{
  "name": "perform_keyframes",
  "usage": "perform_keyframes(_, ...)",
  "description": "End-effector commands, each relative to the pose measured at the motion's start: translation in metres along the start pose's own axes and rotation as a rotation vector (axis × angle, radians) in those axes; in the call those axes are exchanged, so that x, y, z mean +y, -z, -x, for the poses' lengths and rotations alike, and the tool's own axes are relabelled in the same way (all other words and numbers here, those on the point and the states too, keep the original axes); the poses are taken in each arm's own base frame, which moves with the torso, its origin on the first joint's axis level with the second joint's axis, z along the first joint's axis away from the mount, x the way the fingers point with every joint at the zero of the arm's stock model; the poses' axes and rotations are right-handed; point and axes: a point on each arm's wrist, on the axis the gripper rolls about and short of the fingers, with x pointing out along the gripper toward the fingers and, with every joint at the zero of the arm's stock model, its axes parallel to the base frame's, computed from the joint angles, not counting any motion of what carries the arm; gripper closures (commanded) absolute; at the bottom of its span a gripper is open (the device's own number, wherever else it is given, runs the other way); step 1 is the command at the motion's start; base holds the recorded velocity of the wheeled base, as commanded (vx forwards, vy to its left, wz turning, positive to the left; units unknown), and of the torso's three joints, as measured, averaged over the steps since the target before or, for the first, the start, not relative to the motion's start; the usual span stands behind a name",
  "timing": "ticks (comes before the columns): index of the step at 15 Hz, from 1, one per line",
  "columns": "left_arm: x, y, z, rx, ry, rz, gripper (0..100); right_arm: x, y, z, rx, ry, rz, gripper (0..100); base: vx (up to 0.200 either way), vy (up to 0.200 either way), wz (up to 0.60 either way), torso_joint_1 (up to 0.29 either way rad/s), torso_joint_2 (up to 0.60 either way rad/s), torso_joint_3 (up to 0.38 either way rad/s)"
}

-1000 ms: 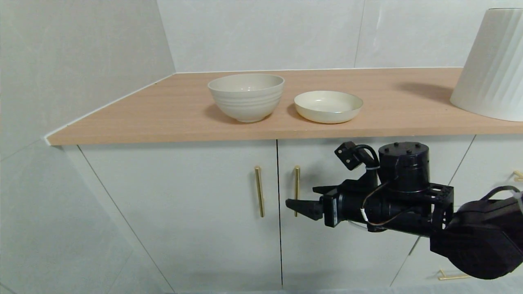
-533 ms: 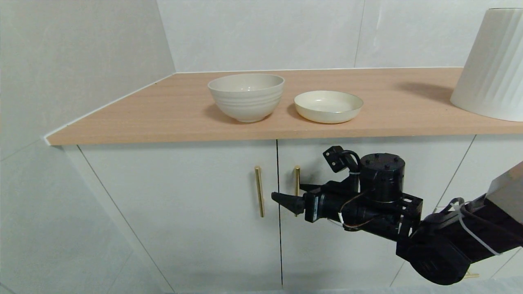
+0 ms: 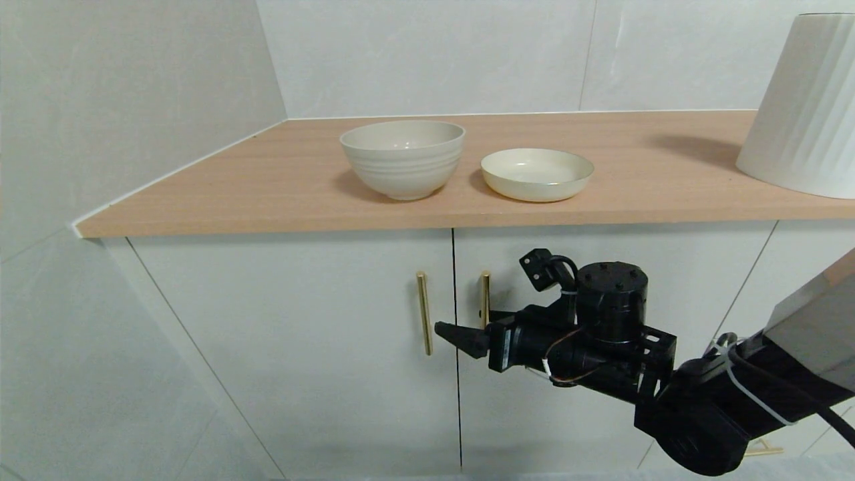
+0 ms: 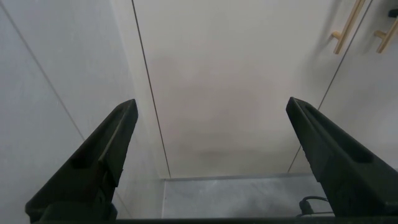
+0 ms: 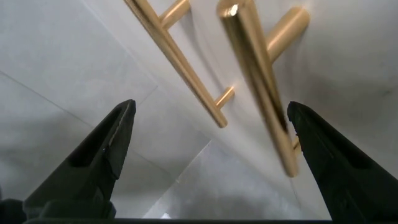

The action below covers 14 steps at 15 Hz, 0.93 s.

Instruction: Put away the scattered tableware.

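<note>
Jaws wide, left and right; right jaws near the door handles (image 3: 423, 314); bowl (image 3: 403, 158) and dish (image 3: 537, 174) sit on desk (image 3: 267, 180).

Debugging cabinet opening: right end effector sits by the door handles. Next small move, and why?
Probably ease the right end effector forward until its open fingers straddle only the nearer gold handle, then close. It and the farther handle both sit between the fingers, neither gripped; the cabinet doors are shut, and the bowl and dish sit on the counter.
</note>
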Motion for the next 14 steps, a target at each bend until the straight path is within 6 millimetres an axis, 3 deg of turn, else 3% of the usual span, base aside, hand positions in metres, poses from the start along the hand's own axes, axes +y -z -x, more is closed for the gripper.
perform_keyframes(1,0.000,0.000,0.000,0.000,0.000,0.000,0,0.005,-0.001,0.005,0.003,-0.014,0.000,0,0.000,0.000,0.00,0.000,0.00,0.000)
perform_keyframes(9,0.000,0.000,0.000,0.000,0.000,0.000,0,0.008,0.002,0.015,0.031,-0.041,-0.027,0,0.000,0.000,0.00,0.000,0.00,0.000)
perform_keyframes(14,0.000,0.000,0.000,0.000,0.000,0.000,0,0.016,0.000,0.035,0.079,-0.152,-0.065,0,0.000,0.000,0.00,0.000,0.00,0.000)
